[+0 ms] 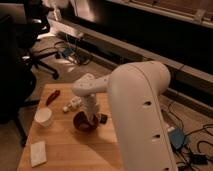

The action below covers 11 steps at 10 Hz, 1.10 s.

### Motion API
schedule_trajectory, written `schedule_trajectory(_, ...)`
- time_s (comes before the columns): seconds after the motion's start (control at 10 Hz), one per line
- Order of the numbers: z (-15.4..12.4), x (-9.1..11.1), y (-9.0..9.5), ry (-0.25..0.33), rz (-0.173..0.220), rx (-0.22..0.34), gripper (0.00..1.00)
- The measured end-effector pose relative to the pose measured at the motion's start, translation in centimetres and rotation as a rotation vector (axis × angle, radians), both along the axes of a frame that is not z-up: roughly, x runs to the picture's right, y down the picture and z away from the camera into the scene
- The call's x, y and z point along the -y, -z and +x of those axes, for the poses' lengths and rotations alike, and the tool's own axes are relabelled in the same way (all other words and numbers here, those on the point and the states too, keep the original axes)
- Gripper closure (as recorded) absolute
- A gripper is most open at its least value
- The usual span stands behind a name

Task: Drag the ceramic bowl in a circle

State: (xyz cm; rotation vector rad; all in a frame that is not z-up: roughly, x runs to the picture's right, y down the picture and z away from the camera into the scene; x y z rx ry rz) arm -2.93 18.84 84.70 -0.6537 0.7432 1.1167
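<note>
1. We see the ceramic bowl (pixel 83 122), reddish-brown and glossy, sitting upright on the wooden tabletop (pixel 75 155), about mid-surface.
2. The gripper (pixel 92 119) comes down at the bowl's right rim, right at or in the bowl. We cannot tell whether it is clamped on the rim or loose; its tip is dark against the bowl.
3. The white arm (pixel 135 110) fills the space right of the bowl, its wrist link reaching down to the bowl from above.
4. A white cup (pixel 44 117) stands left of the bowl, near but apart.
5. A flat white pad (pixel 38 152) lies left of and in front of the bowl, well apart.
6. A red tool (pixel 52 97) lies behind and left of the bowl, near the tabletop's far-left edge.
7. Small white pieces (pixel 73 103) sit just behind the bowl.
8. A small dark item (pixel 103 119) lies just right of the bowl.
9. An office chair (pixel 30 45) and floor cables (pixel 70 52) sit far behind the bowl.
</note>
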Motion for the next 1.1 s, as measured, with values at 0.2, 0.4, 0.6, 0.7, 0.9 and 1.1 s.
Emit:
schedule_trajectory(0.2, 5.0, -0.3, 1.7, 0.031, -0.017, -0.093, 1.00)
schedule_trajectory(0.4, 8.0, -1.4, 5.6, 0.080, -0.048, -0.140, 1.00)
schedule_trajectory(0.6, 7.8, -3.9, 10.3, 0.128, -0.104, -0.139, 1.00)
schedule_trajectory(0.7, 7.2, -5.1, 11.7, 0.141, -0.131, -0.129, 1.00)
schedule_trajectory(0.9, 4.4, -8.0, 14.0, 0.159, -0.198, -0.084, 1.00)
schedule_trajectory(1.1, 0.9, -10.1, 14.3, 0.167, -0.248, -0.026, 1.00)
